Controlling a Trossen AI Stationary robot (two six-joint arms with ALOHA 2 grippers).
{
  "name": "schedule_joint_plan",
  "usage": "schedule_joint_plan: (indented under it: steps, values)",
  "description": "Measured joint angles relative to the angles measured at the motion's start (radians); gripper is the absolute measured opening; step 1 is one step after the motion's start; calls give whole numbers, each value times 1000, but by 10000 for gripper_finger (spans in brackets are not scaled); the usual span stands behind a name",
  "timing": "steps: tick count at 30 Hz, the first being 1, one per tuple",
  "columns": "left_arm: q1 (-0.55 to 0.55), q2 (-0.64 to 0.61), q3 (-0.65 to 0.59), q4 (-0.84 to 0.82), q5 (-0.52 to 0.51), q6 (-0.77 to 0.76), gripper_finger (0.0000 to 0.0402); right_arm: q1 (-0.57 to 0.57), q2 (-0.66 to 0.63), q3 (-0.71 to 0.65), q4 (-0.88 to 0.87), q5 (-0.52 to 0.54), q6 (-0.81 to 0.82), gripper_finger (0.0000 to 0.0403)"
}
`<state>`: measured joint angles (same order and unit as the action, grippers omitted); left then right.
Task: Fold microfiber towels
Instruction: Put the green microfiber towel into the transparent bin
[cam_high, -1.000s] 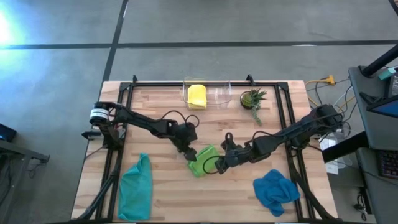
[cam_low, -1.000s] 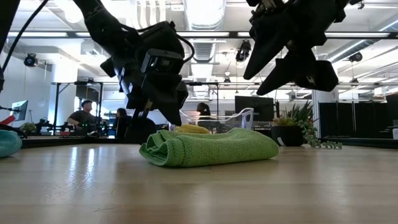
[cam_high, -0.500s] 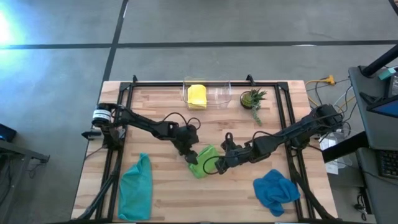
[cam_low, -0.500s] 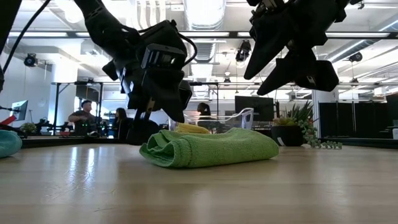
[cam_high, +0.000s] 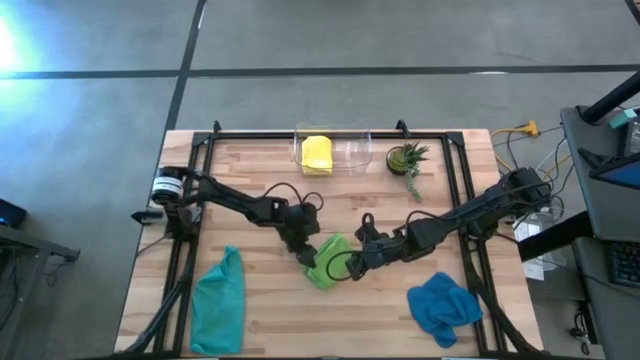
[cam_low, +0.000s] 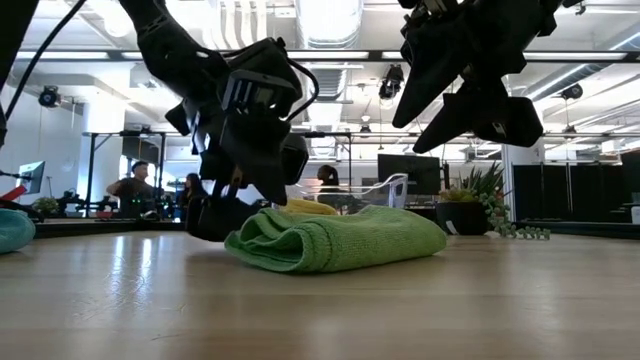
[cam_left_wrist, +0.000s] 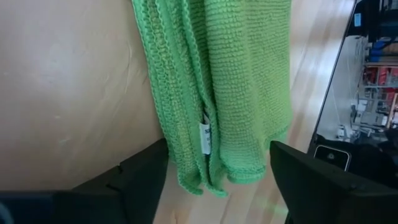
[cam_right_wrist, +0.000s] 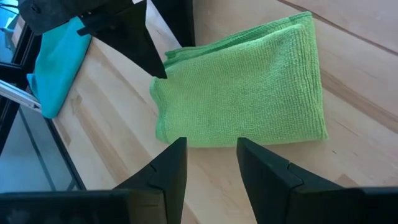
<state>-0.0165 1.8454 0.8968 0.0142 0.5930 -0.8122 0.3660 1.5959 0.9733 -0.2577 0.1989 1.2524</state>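
Observation:
The lime green towel (cam_high: 330, 262) lies folded on the table's middle; it also shows in the low view (cam_low: 340, 240). My left gripper (cam_left_wrist: 217, 180) is open and low at the towel's left end, one finger on each side of that end (cam_left_wrist: 205, 149). My right gripper (cam_right_wrist: 211, 180) is open and empty, above the towel's right side (cam_high: 353, 264). The yellow towel (cam_high: 317, 153) lies folded in a clear bin. The teal towel (cam_high: 220, 300) and the blue towel (cam_high: 443, 305) lie crumpled at the near left and near right. My left gripper reaches down from above with its fingers across the folded towel's left end. One finger (cam_left_wrist: 146, 177) stands right beside the towel's edge and reaches the table (cam_low: 212, 220). I cannot tell whether either finger touches the cloth. The towel lies flat on the table.
A small potted plant (cam_high: 407, 158) stands at the far right next to the clear bin (cam_high: 352, 150). A black frame (cam_high: 200, 160) runs along the table's left, far and right sides. People sit in the room beyond the table (cam_low: 135, 185).
My left gripper has moved a little toward the table's near edge, onto the lime green towel's left end, and one finger reaches the table beside it. My right gripper has kept still above the towel.

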Motion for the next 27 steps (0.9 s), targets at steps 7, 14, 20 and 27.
schedule_joint_plan:
  steps: [7,14,20,27]
  values:
    - [-2,1,-1,23,-7,-28,238,0,0,0,0,0,-5,137]
    - [-3,1,0,30,-29,-47,237,0,2,0,12,-30,-39,137]
    - [-3,1,-2,43,-36,-51,237,-4,52,0,95,-164,-93,137]
    - [-3,1,-4,54,-45,-75,237,-5,138,8,81,-210,-26,137]
